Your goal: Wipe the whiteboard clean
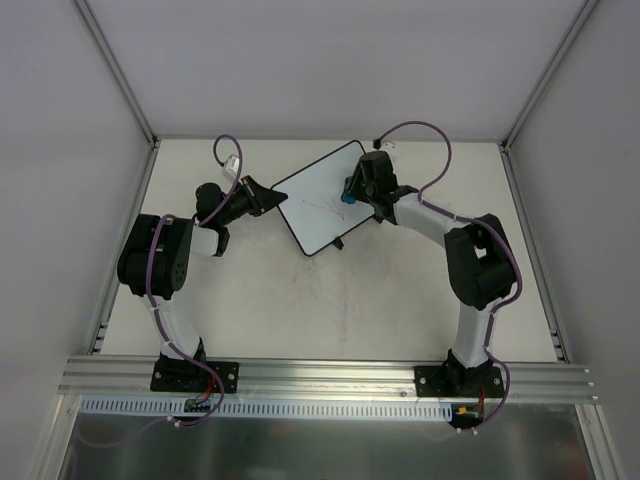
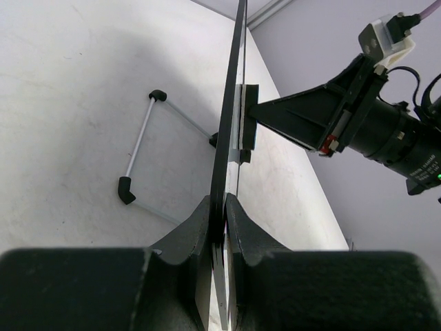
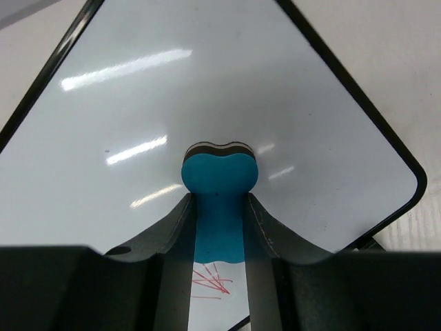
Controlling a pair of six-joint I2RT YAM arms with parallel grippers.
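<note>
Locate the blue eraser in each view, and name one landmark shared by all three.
Top external: eraser just above centre, on the whiteboard's right part.
Left wrist: upper centre, edge-on against the whiteboard.
Right wrist: centre, held in the right tool.
Shared landmark: the whiteboard.

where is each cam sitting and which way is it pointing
Top external: above and behind the robot, looking down at the table; the left arm and right arm show whole, bases at the bottom.
Left wrist: on the left arm, looking along the left gripper, shut on the whiteboard seen edge-on.
Right wrist: on the right arm, facing the board's white face; the right gripper holds the blue eraser.
Shared: all three show the whiteboard; the left wrist view also shows the right gripper and eraser against it.
</note>
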